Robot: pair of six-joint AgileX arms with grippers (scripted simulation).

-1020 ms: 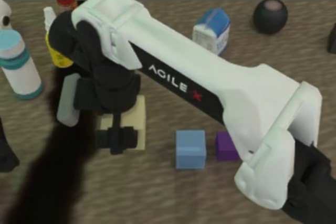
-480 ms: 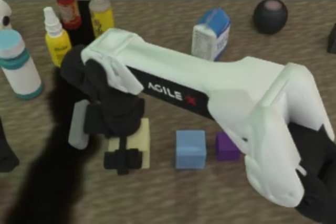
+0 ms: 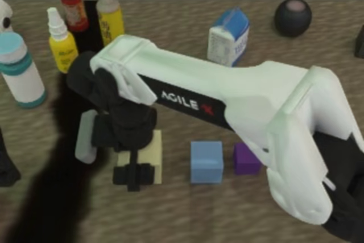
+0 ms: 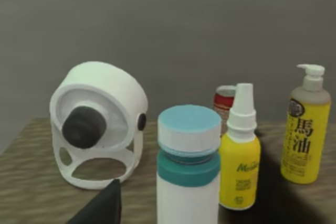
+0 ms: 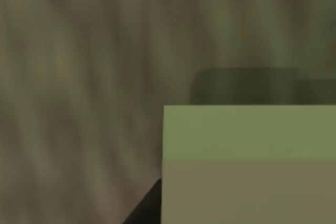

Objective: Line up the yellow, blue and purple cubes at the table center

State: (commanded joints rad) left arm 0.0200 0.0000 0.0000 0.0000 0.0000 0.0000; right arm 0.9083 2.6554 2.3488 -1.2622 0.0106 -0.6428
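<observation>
1. My right gripper (image 3: 134, 174) was low over the table, at the left part of the row of cubes. Its black fingers were around the pale yellow matte cube (image 3: 149, 155), and they looked closed on it, though the arm hid much of the contact.
2. In the right wrist view the pale yellow matte cube (image 5: 247, 163) filled the near corner, with a dark fingertip just beside its edge.
3. To the right of it stood the light blue matte cube (image 3: 206, 161), near but apart, and then the small deep purple cube (image 3: 245, 159), partly under my right arm.
4. The three cubes made a rough line near the middle of the brown-beige woven table (image 3: 170, 214).
5. Behind them stood a blue-and-white milk carton (image 3: 229, 36), a black ball (image 3: 293, 17) and yellow squeeze bottles (image 3: 61, 46).
6. My left gripper (image 4: 102, 208) was parked at the left edge of the table, facing a white-and-teal bottle (image 4: 188, 169); I could not tell its opening.
</observation>
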